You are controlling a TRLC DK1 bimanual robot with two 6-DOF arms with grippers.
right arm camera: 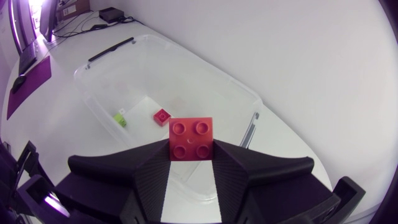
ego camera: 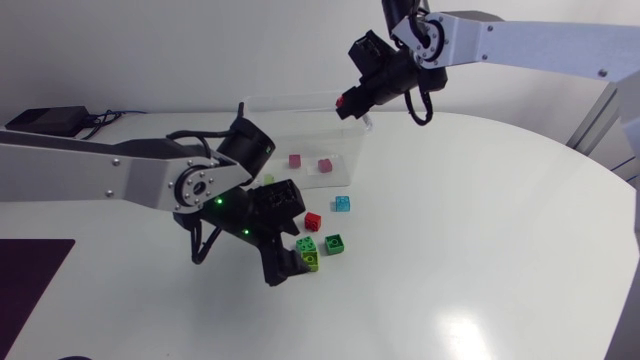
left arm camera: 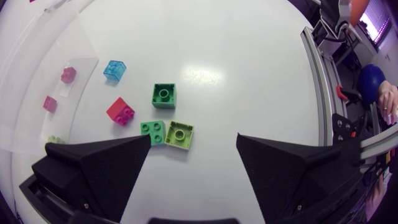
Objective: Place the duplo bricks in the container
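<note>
My right gripper [ego camera: 347,103] [right arm camera: 190,150] is shut on a red four-stud brick [right arm camera: 190,135], held above the right end of the clear container [ego camera: 300,125] [right arm camera: 93,84]. Inside the container lie two pink bricks [ego camera: 295,160] [ego camera: 324,166] and a lime one [right arm camera: 120,118]. My left gripper [ego camera: 288,235] [left arm camera: 193,158] hangs open just over the table. Ahead of its fingers sit a lime brick [left arm camera: 179,135] touching a green one [left arm camera: 152,130], then a dark green brick [left arm camera: 163,96], a red brick [left arm camera: 120,111] and a clear blue brick [left arm camera: 115,69].
The loose bricks cluster on the white table [ego camera: 480,250] just in front of the container's near wall. A dark mat [ego camera: 30,275] lies at the table's left edge. Open tabletop stretches to the right of the bricks.
</note>
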